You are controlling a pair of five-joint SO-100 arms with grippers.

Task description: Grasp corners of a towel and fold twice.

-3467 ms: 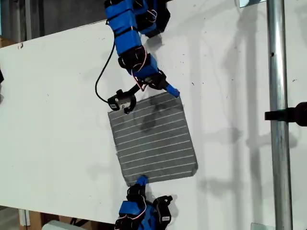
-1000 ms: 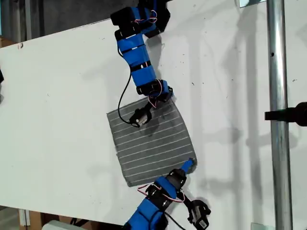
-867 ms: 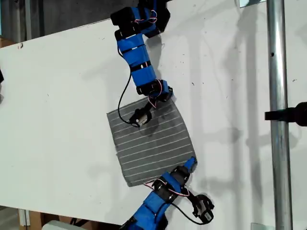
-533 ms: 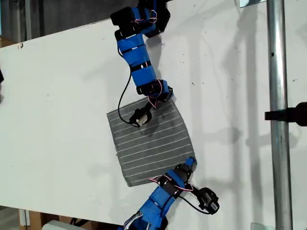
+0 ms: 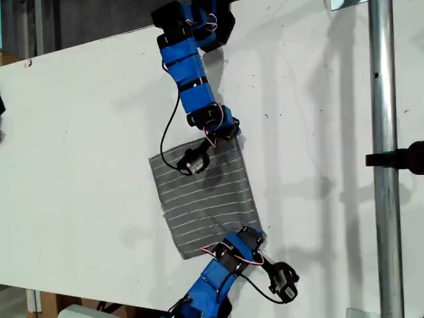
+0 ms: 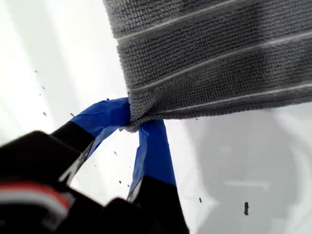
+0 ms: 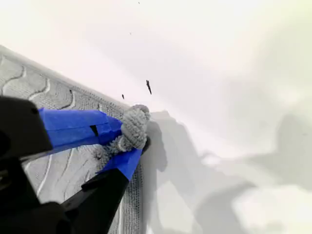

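White bench (image 5: 79,132) under both arms, bare apart from the cloth.

First end effector (image 6: 134,122): blue-taped jaws nearly closed, pinching one rounded corner (image 6: 139,114) of the towel (image 6: 214,53). The cloth bunches at the pinch and spreads away from the jaws. In the exterior view this end effector (image 5: 255,233) sits at the towel's lower right corner, on the arm entering from the bottom edge.

Second end effector (image 7: 127,136): jaws likewise nearly closed on another corner (image 7: 135,122), which is rolled into a small wad between the tips. The towel (image 7: 29,92) lies beneath the jaws, white bench beyond. In the exterior view it (image 5: 230,131) is at the towel's upper right corner, on the arm reaching down from the top edge.

Towel (image 5: 205,199): gray, thin white stripes, near the bench's middle in the exterior view, left part flat.

Metal pole (image 5: 383,165): upright at the exterior view's right, well apart from the towel.
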